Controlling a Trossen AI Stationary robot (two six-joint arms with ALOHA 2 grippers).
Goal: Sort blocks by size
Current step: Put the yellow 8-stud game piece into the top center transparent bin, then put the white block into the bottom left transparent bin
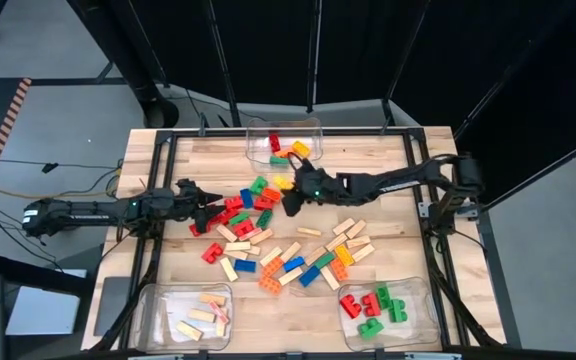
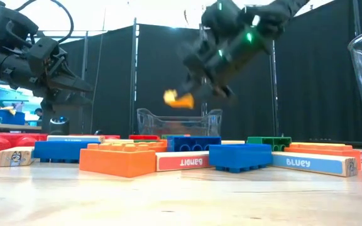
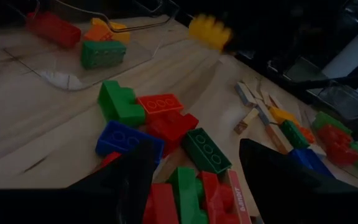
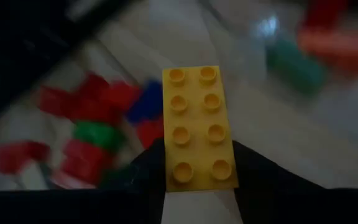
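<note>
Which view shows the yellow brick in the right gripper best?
Right wrist view: the yellow brick fills it, studs up, between the right gripper. High, low and left wrist views show only a small yellow spot.

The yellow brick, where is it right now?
The yellow brick is held off the table in the right claw, above the pile's far edge, near the far bin.

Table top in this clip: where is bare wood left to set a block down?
Free: the table between the top bin and its right edge, the top left corner, and the front strip between the two bottom bins. Crowded: the block pile mid-table, where the right gripper holds a yellow brick.
</note>
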